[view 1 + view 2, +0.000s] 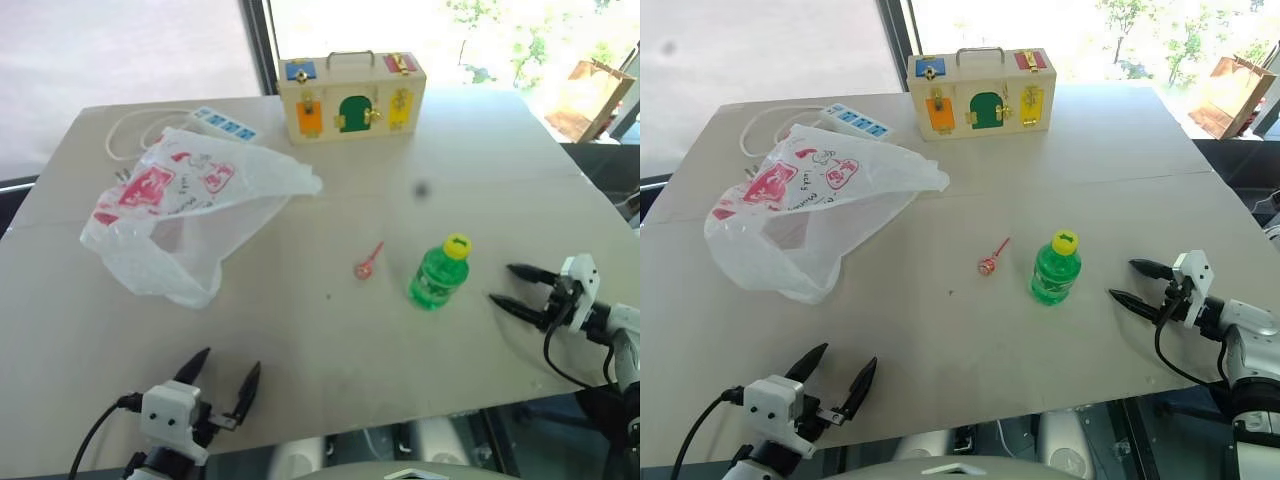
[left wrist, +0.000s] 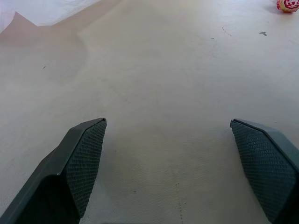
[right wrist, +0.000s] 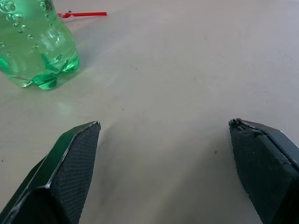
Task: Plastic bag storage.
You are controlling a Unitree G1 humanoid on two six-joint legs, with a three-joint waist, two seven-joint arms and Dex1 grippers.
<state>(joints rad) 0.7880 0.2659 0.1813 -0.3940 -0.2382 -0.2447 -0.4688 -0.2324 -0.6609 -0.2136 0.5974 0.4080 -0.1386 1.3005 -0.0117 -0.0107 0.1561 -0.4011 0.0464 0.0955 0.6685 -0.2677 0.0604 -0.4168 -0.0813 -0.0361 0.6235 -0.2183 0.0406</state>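
Over the table (image 1: pixel 330 330), left end effector (image 1: pixel 225 378) and right end effector (image 1: pixel 508 284) wide, empty.

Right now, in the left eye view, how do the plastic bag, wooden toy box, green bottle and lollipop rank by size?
1. plastic bag
2. wooden toy box, though it stands farther away
3. green bottle
4. lollipop

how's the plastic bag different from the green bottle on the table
The plastic bag is translucent white with red print; the green bottle is clear green with a yellow cap. The bag lies crumpled and spread wide; the bottle stands upright and compact. Both rest on the table, untouched by either gripper.
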